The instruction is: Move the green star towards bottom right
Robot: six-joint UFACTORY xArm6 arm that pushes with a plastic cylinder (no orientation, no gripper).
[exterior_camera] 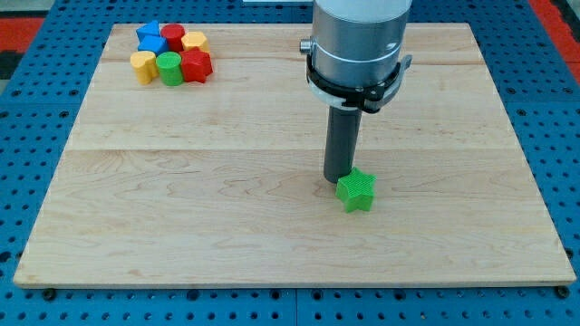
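Observation:
A green star (pixel 357 190) lies on the wooden board (pixel 227 199), right of centre and toward the view's bottom. My tip (pixel 339 177) rests on the board just at the star's upper left, touching or almost touching it. The dark rod rises from there to the grey arm body at the view's top.
A cluster of blocks sits at the board's top left: a blue triangle, a blue cube, a red cylinder (pixel 173 37), a yellow block (pixel 195 42), a yellow heart-like block (pixel 142 66), a green cylinder (pixel 169 68) and a red star (pixel 197 65). A blue pegboard (pixel 36 136) surrounds the board.

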